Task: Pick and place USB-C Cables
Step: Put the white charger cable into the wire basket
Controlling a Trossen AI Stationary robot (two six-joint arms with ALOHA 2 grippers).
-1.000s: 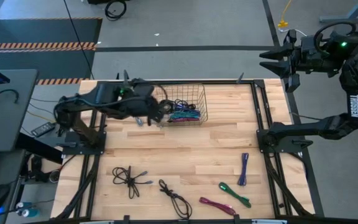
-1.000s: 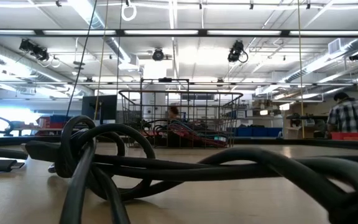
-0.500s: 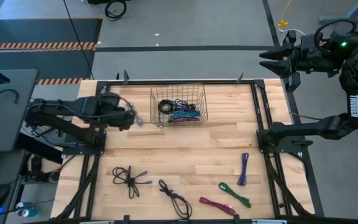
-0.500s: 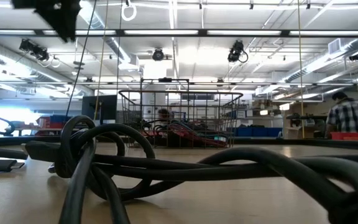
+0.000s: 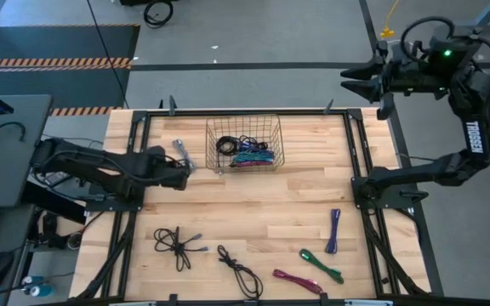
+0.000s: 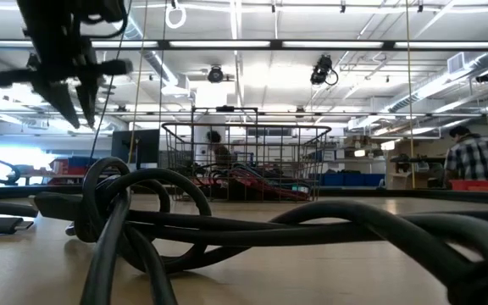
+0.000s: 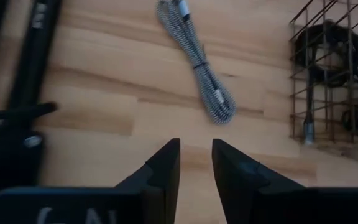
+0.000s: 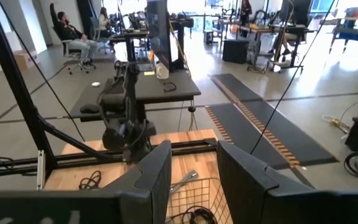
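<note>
so, the wooden table spreads under me, and i work over its left part. my left gripper hangs low above the boards, fingers narrowly parted with a slim gap between them and nothing held. my right gripper is parked high, off the far right corner of the table, well apart from everything; its fingers stand a little apart and empty.

the wire basket sits just beyond my left fingertips and to their right, near the far edge. inside it lie several usb-c cables: a black coil and a teal and purple bundle.

just ahead of my left fingertips, between them and the basket's left wall, a silver-blue braided cable lies folded on the wood, not touching my fingers. my left wrist view shows it slanted, one end toward the basket.

well behind my left gripper, near the table's front edge, lie two black cables and, loosely tangled. further to the right along that front edge are a magenta cable, a green cable just beside it, and a purple cable lying straight.

in the low view a person in a checked shirt stands far back in the room.
</note>
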